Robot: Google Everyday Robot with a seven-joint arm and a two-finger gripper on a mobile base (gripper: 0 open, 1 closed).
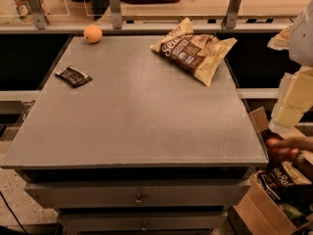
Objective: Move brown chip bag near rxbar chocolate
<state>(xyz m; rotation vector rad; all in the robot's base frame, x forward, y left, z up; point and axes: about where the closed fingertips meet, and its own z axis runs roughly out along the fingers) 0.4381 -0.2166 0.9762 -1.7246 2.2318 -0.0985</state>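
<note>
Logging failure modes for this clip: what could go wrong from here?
The gripper hangs off the right side of the table. The chip bag lies at the far right corner; a poor grasp could push it off. The bar lies near the left edge, so the bag could knock it off.

An orange, a grey table and a cardboard box around the gripper
The gripper is hanging past the table's right edge; the orange is lying far to its left, and the cardboard box, holding a dark bag, is standing below it.
</note>
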